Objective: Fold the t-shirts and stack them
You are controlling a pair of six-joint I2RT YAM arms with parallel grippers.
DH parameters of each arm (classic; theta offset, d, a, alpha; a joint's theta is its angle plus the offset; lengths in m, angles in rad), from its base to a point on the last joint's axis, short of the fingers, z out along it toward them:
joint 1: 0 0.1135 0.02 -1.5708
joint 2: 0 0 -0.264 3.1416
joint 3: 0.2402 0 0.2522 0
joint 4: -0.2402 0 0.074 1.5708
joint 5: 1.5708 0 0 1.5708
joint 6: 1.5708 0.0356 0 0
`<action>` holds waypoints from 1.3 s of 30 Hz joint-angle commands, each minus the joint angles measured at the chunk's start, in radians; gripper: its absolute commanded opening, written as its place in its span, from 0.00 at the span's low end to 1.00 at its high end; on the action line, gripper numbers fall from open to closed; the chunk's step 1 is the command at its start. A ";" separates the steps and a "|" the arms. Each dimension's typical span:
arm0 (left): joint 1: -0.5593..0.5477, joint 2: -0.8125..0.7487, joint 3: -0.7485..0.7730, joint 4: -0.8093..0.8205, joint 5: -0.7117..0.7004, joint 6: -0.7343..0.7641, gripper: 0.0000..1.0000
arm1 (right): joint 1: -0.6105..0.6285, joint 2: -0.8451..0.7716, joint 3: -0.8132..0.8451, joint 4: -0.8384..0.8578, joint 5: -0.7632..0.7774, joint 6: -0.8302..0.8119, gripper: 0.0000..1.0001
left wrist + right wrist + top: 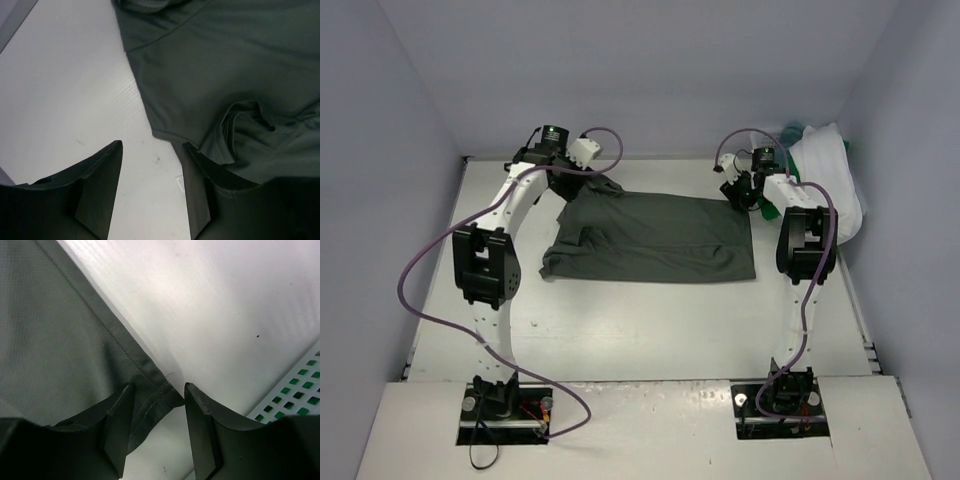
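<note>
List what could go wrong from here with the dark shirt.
1. The right pincer straddles only the hem corner tip of the dark shirt; closing there may catch a sliver that slips out on lifting.
2. The left pincer gapes mostly over bare table, with the shirt edge at one finger; it may close on nothing, skewing the fold.

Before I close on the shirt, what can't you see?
Left wrist: a finger of the left gripper covers the edge of the dark t-shirt; contact unclear.
Top view: fingertips of the right gripper hidden by its wrist.
Right wrist: basket cut off by the frame edge.
</note>
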State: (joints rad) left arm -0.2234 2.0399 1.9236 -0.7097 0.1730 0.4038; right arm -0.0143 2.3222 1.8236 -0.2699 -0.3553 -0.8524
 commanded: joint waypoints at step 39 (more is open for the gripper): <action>-0.087 0.422 0.419 0.193 -0.006 0.000 0.52 | 0.008 -0.106 -0.248 -0.140 -0.013 0.038 0.00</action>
State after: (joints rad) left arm -0.3058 2.4752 2.2753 -0.6140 0.1783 0.3859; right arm -0.0120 2.2158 1.6348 -0.2199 -0.3973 -0.8455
